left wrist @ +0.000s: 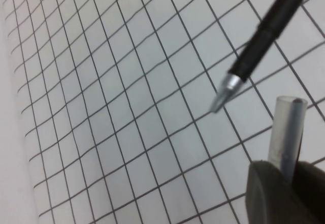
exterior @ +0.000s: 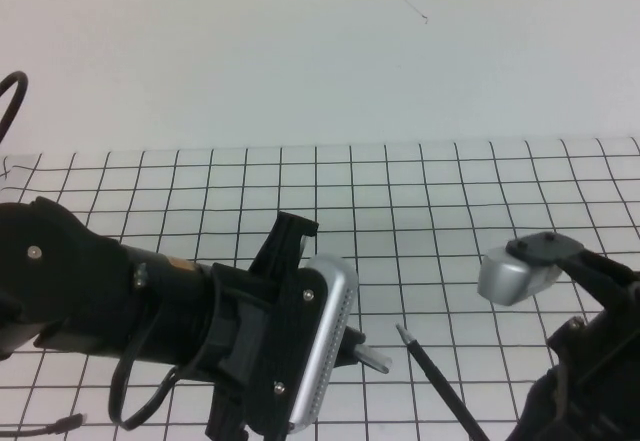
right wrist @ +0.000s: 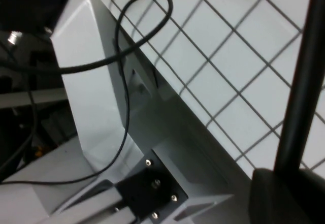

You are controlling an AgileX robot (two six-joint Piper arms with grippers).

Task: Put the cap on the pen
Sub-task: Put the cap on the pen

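Left hand (exterior: pixel 372 359), low centre, pinches translucent grey tubular cap (left wrist: pixel 287 132); right hand (right wrist: pixel 284 196), lower right, grips slim black silver-tipped pen (left wrist: pixel 264 37) angled toward it above gridded white worktop (exterior: pixel 430 211).

The pen (exterior: pixel 437 376) is being cut off by the lower edge of the high view, so its rear end and the right gripper (right wrist: pixel 284 193) are not being shown there. The left gripper (left wrist: pixel 284 191) is being partly hidden behind its own wrist housing in that view, and only its fingertips are being seen, clamped round the cap (left wrist: pixel 288 127), in the left wrist view.
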